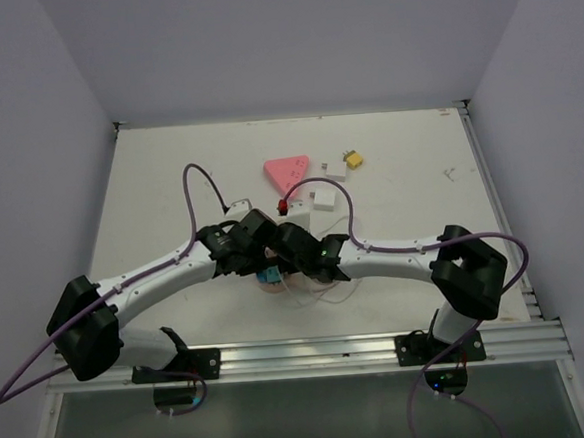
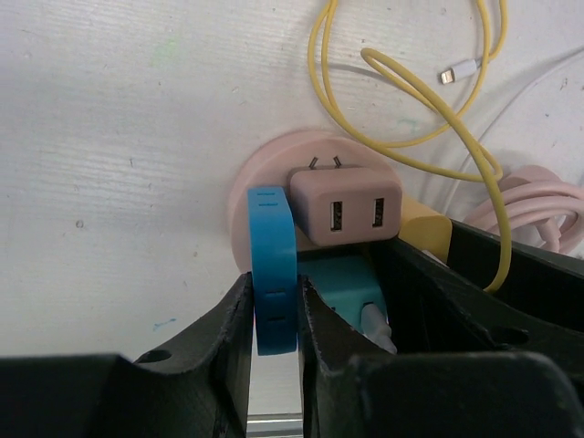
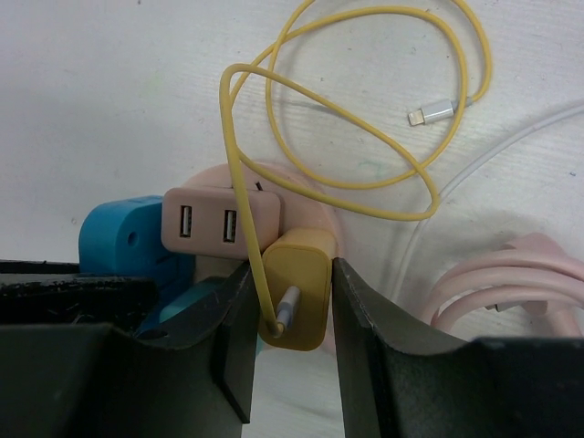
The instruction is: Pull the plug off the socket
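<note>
- Top external view: only this view takes in the whole table (image 1: 159,178), with both arms bent inward to meet at about 6 o'clock of its middle. Their wrists hide nearly all of the socket (image 2: 266,173) there. It also shows a pink triangle (image 1: 287,169) and a small yellow piece (image 1: 352,160) toward 12 o'clock, well apart from the cluster.
- Left wrist view: this one shows the two bare metal prongs on the far edge of the pink USB adapter (image 2: 345,205). It also shows a teal plug (image 2: 339,283) lying at 6 o'clock of that adapter.
- Right wrist view: this one shows the yellow cable (image 3: 365,178) entering the near end of the yellow plug (image 3: 297,287) through a white connector. The cable then loops out toward 12 o'clock and ends in a loose silver tip (image 3: 429,113).
- The socket is a round, pale pink disc lying flat, crowded with plugs. The blue plug (image 2: 274,274) sits at its 8 o'clock in the left wrist view, and the yellow plug sits at 4 o'clock, touching the adapter's corner.
- A coiled pink cable (image 3: 511,283) lies beside the socket at 3 o'clock.
- The left gripper (image 2: 276,301) is clenched narrowly on the blue plug, one finger pressed to each flat side.
- The right gripper (image 3: 292,274) stands somewhat wider and grasps the yellow plug, both fingers against its sides.
</note>
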